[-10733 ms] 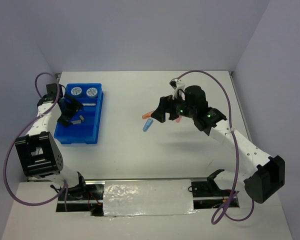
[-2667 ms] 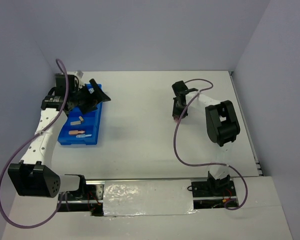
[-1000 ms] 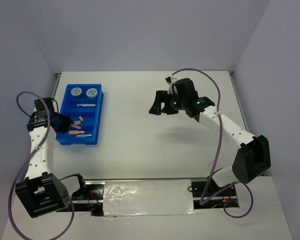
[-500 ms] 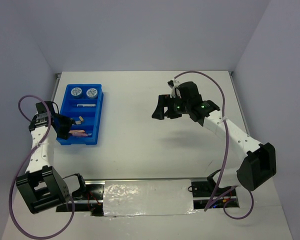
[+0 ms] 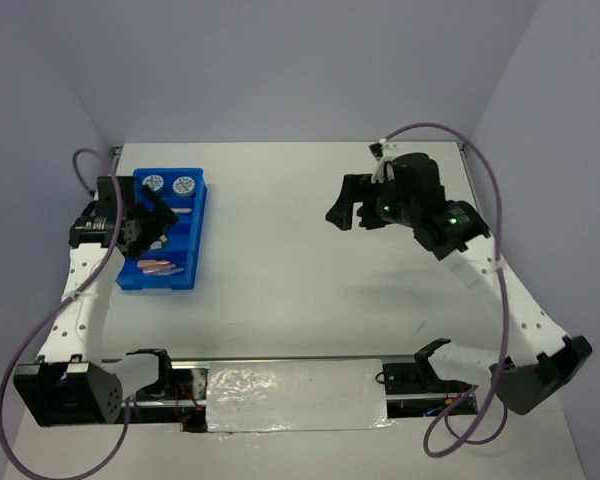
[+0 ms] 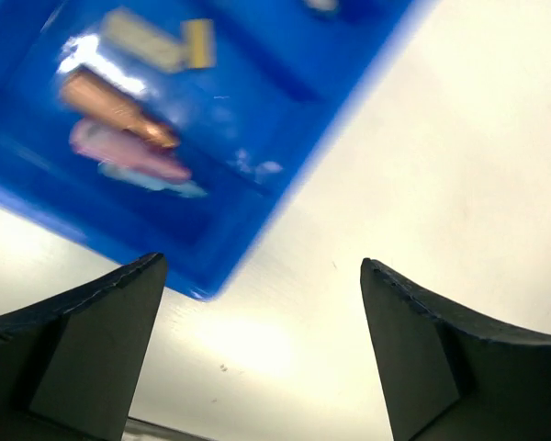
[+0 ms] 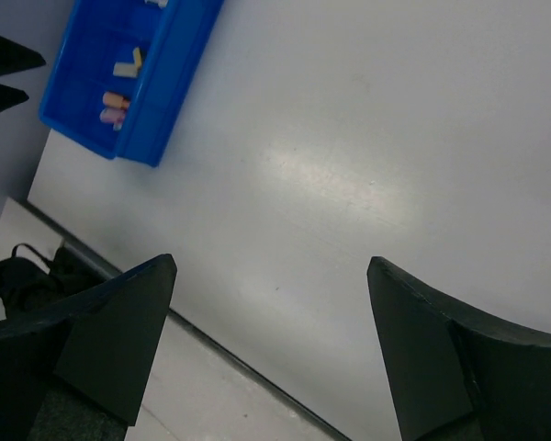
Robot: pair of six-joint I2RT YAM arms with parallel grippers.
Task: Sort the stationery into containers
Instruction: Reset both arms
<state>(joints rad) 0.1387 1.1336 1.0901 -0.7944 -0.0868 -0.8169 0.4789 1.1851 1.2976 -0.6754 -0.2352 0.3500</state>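
1. White table (image 5: 280, 250): carries one blue tray (image 5: 158, 284) at its left side. The rest of the surface is bare in the overhead view.
2. Right arm: raised over the right half of the table, well apart from the tray. Right gripper (image 5: 352, 212) has its fingers spread wide with nothing between them; its wrist view shows only bare table beneath, with the tray off at the upper left corner.
3. Left arm: left gripper (image 5: 148, 222) hangs over the tray's left side. Its fingers also stand wide apart and empty.
4. Tray contents, all stationery inside:
   - Two white rolls (image 5: 152, 183) (image 5: 184, 185) stand side by side in the far compartment.
   - White pen (image 5: 180, 211) lies in the next compartment, partly hidden by the left gripper.
   - Orange highlighter (image 6: 115, 106), pink highlighter (image 6: 129, 152) and light-blue highlighter (image 6: 151, 181) lie close together in the near-end compartment.
   - Two small tan/grey blocks (image 6: 142, 41) lie just beyond the highlighters; the view is blurred.
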